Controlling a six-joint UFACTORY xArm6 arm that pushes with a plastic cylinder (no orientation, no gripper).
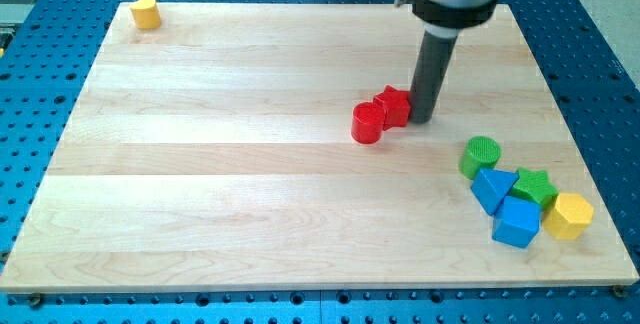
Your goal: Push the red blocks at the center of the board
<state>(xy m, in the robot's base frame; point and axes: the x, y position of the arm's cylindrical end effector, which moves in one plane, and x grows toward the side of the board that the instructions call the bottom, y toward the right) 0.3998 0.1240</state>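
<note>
Two red blocks sit just right of the board's middle. A red cylinder (367, 123) lies on the left and a red star-shaped block (393, 106) touches it on the upper right. My tip (421, 119) rests on the board right against the star block's right side. The dark rod rises from it toward the view's top.
The wooden board (200, 184) lies on a blue perforated table. A yellow block (146, 11) sits at the top left corner. At the lower right cluster a green cylinder (481, 155), a blue triangle block (493, 189), a green star (535, 186), a blue cube (516, 223) and a yellow block (568, 215).
</note>
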